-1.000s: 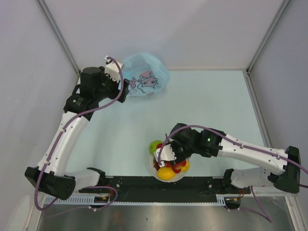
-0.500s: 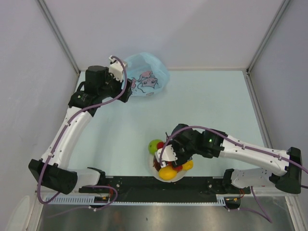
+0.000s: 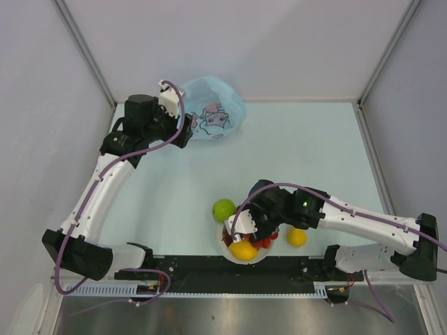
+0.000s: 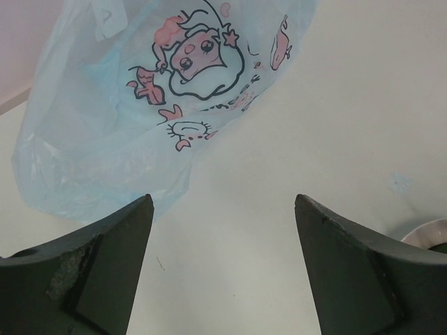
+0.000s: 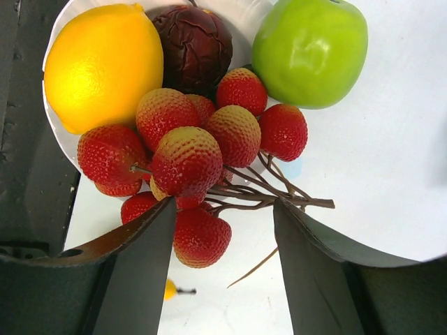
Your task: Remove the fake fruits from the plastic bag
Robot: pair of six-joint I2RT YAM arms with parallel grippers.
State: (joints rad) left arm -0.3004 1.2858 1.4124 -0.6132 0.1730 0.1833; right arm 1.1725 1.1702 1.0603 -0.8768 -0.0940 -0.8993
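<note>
Top external view, from the left: the left gripper hangs at the near-left edge of the plastic bag, which lies crumpled in the far-left corner of the table. In the left wrist view its fingers stand wide apart with nothing between them, and the bag's cartoon print faces the camera just ahead of the tips; whether they touch the film cannot be told.

Further right, near the front edge, a green apple sits on the table just beside the white bowl. A lemon lies in the bowl.

The right gripper hovers over the bowl. In the right wrist view its fingers are partly apart, and the bunch of red fruits lies between and beyond them, not clamped; its brown stem touches the right-hand fingertip. A dark red round fruit rests beside the lemon.

Rightmost, a second yellow fruit sits on the table near the bowl.
</note>
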